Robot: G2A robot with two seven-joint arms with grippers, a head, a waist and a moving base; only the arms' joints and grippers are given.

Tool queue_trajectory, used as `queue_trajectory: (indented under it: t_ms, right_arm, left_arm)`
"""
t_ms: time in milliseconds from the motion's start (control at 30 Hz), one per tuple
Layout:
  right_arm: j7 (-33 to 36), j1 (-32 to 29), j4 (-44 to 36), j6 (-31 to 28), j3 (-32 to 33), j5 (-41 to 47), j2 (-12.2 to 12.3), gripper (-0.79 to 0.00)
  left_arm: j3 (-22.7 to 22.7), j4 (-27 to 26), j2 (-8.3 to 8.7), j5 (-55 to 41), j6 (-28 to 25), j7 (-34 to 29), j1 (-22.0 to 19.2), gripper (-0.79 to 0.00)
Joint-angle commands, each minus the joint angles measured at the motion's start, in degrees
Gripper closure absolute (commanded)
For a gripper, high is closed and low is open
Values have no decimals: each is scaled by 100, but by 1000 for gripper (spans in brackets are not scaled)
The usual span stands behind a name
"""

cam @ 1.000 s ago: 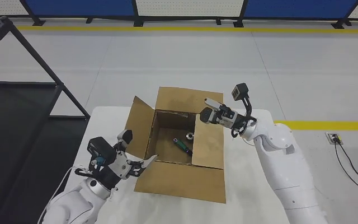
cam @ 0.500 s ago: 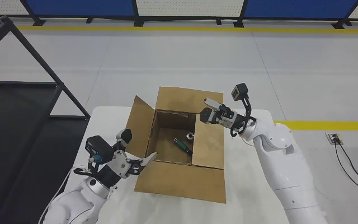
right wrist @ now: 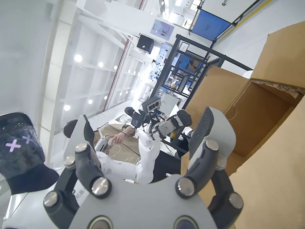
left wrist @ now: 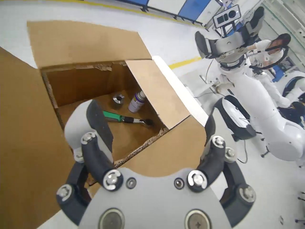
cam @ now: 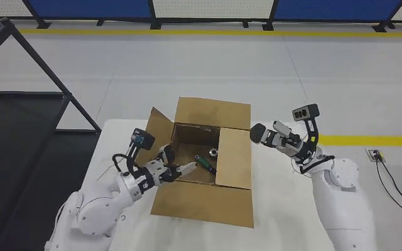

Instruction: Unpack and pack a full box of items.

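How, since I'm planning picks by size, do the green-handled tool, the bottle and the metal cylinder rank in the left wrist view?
1. green-handled tool, clearly the longest.
2. bottle.
3. metal cylinder, only a little smaller than the bottle.
All three sit close together, so nearness hardly matters.

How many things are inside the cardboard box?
3: a metal ring and a small bottle side by side on the box floor, a green-handled tool lying beside them. More may hide behind the walls.

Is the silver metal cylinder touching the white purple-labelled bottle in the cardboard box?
Apart. Left wrist view shows cardboard floor between silver metal cylinder and white bottle.
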Motion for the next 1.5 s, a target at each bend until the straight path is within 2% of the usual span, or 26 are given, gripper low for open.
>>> queue_trajectory:
  t_ms: [0,100,500,633,800,933,1233,1467]
  right_arm:
    - [106,-187,-143,-53,220,131,49,-785]
    - [134,-421,-373,-53,420,150,109,-785]
    - [121,-442,-398,-45,434,127,115,-785]
    - [9,-495,-501,1,391,108,115,-785]
    - [-120,-584,-706,76,295,10,146,-785]
    - [-154,-659,-759,79,301,24,180,-785]
    - [-280,-865,-1017,96,362,33,258,-785]
    - [-340,-930,-1124,100,343,54,308,-785]
  left_arm:
    - [228,240,-13,-199,92,-311,-248,-785]
    - [466,421,-31,-105,247,-457,-503,-785]
    - [463,440,-33,-178,272,-371,-452,-785]
    - [570,595,-29,-309,377,-536,-508,-785]
    - [995,956,-79,-449,346,-685,-875,-785]
    - [1157,1375,-110,-525,283,-641,-1181,-785]
    - [1048,2294,-101,-1084,166,-700,-1464,-785]
    - [1082,2659,-109,-1508,24,-718,-1598,-785]
